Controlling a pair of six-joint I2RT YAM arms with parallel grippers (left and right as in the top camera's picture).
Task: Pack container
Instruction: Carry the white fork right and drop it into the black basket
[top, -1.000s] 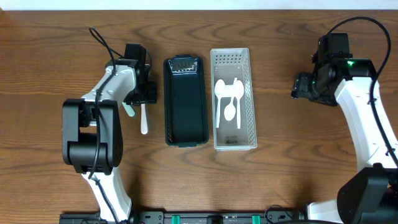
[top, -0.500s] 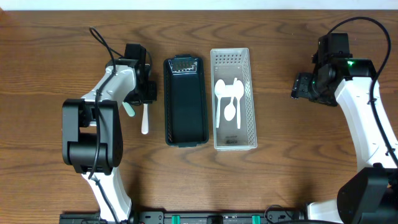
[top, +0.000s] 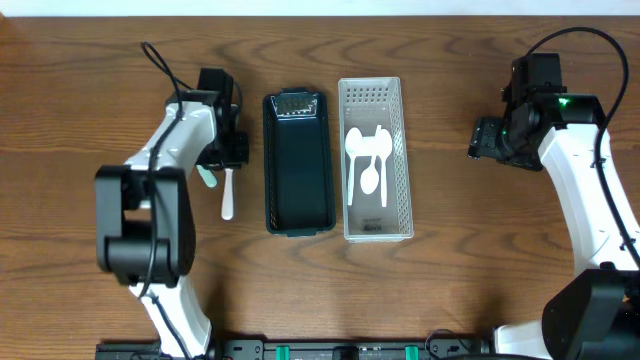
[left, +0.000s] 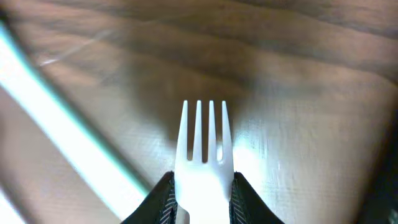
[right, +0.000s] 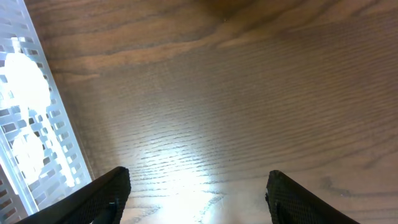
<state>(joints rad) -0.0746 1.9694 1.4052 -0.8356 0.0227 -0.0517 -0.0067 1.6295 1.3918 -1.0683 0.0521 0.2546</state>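
As seen from overhead, my left gripper (top: 228, 160) sat centre left, just beside the dark container (top: 298, 165), clamped on the white fork (top: 228, 196), ready, I judged, to carry it across. From the left wrist, its tines pointed up-frame between pinching jaws. From the right wrist, my right gripper (right: 196, 190) hung released, idle, the white basket (right: 30, 124) at far left.
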